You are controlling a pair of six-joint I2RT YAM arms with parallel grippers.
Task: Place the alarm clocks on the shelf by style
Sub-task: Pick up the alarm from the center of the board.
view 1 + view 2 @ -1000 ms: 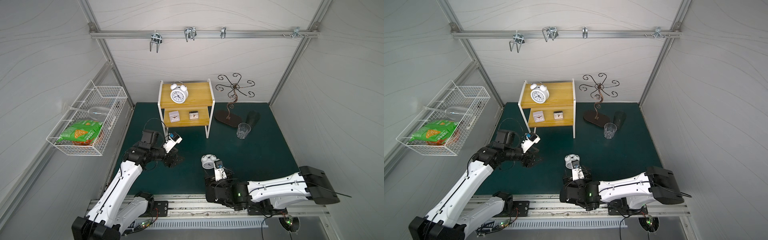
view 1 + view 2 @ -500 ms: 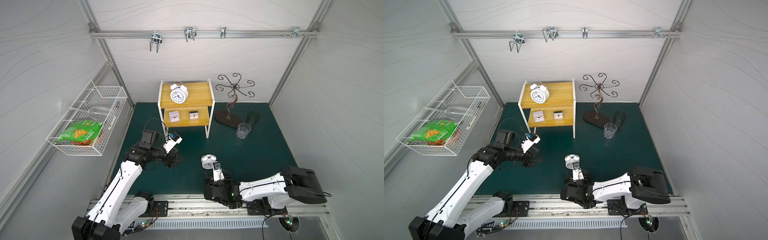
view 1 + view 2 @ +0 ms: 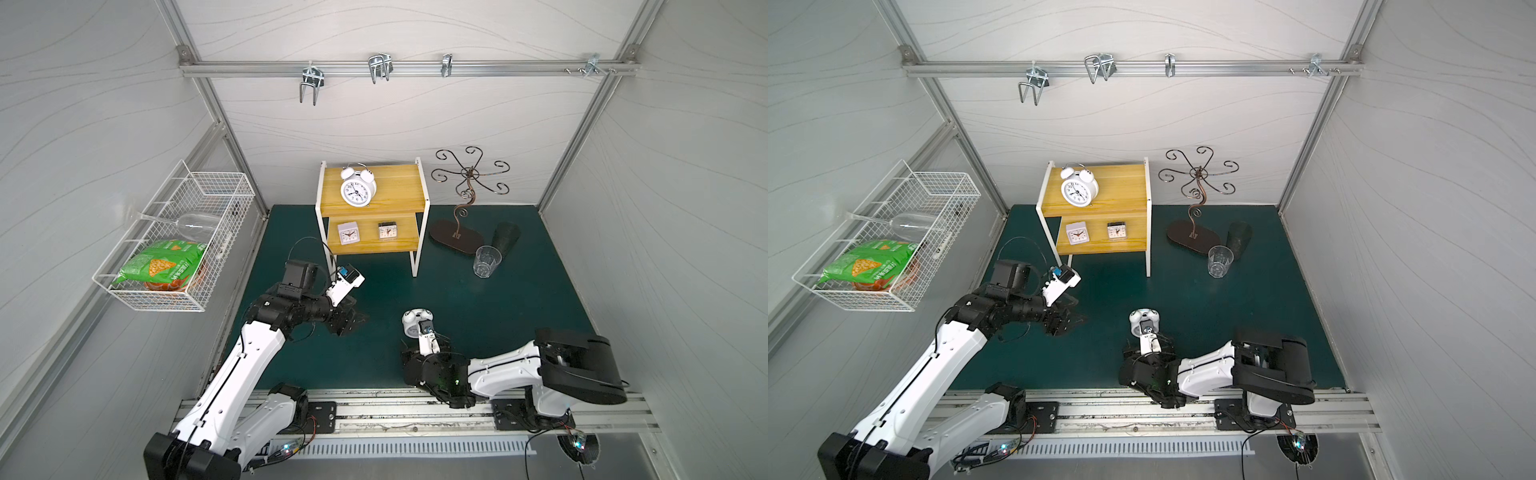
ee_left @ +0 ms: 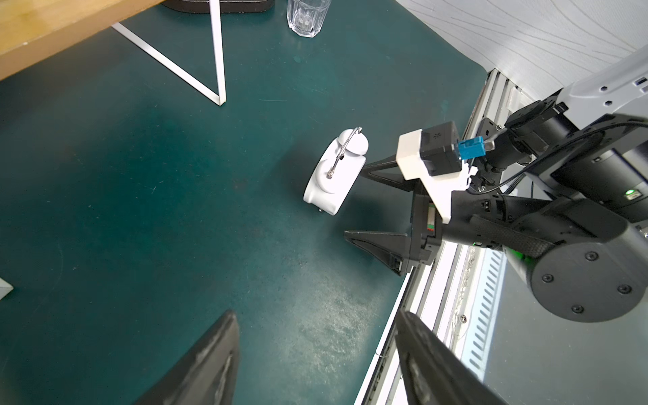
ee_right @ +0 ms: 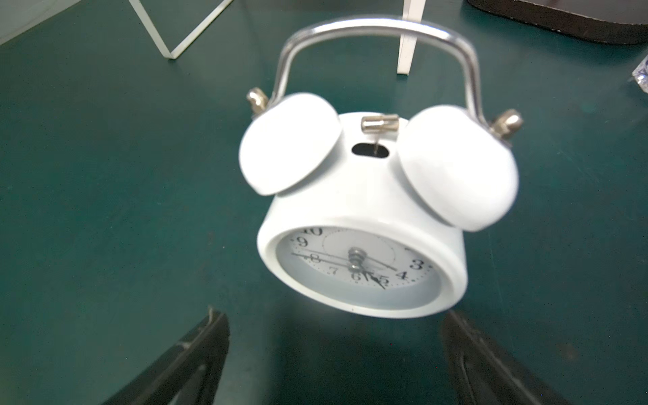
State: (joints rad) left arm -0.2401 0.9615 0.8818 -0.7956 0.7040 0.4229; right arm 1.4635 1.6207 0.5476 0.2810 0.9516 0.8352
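Observation:
The shelf (image 3: 399,187) stands at the back of the green mat. A round white twin-bell clock (image 3: 355,192) sits on its top board. On the lower board are a white square clock (image 3: 347,233) and a smaller clear-cased one (image 3: 387,230). A second twin-bell clock (image 5: 361,210) stands upright on the mat (image 3: 412,325), its face towards my right gripper (image 5: 333,350). That gripper is open, and its fingertips (image 4: 363,169) are just short of the clock's sides. My left gripper (image 4: 315,336) hovers open and empty over the mat, left of this clock (image 4: 333,179).
A white wire basket (image 3: 174,241) with a green snack bag and a wine glass hangs on the left wall. Right of the shelf stand a dark metal branch stand (image 3: 457,241), a clear drinking glass (image 3: 487,260) and a tipped dark cup (image 3: 505,237). The arms' rail (image 3: 374,415) lines the front edge.
My right arm has swung leftward, bringing its open gripper in line with the clock on the mat. The left arm and all clocks have stayed put.

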